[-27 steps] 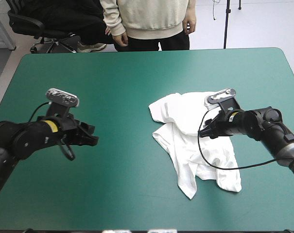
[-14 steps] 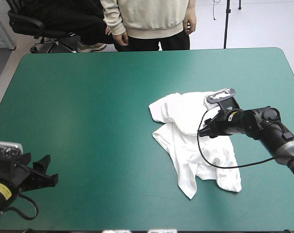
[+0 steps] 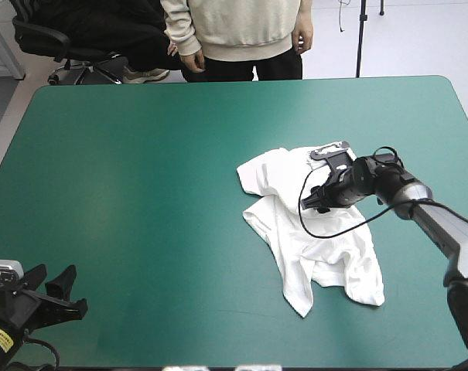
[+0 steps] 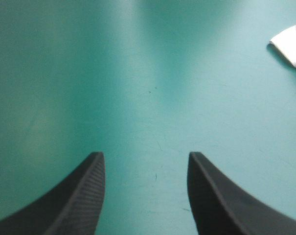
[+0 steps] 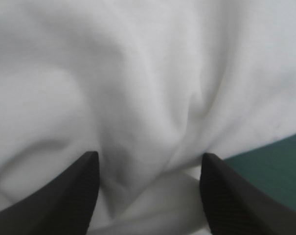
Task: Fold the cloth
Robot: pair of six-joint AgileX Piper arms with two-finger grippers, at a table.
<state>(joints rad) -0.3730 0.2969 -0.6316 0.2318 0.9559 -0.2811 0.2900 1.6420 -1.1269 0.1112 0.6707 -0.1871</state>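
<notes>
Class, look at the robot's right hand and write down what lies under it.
The crumpled white T-shirt lies under the open right hand, with a strip of the teal-green cover showing beside it. Whatever the cloth covers there cannot be seen.

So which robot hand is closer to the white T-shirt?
The right. The right gripper hangs open just over the crumpled T-shirt. The left gripper is open far away, over the teal-green cover at its near left corner.
</notes>
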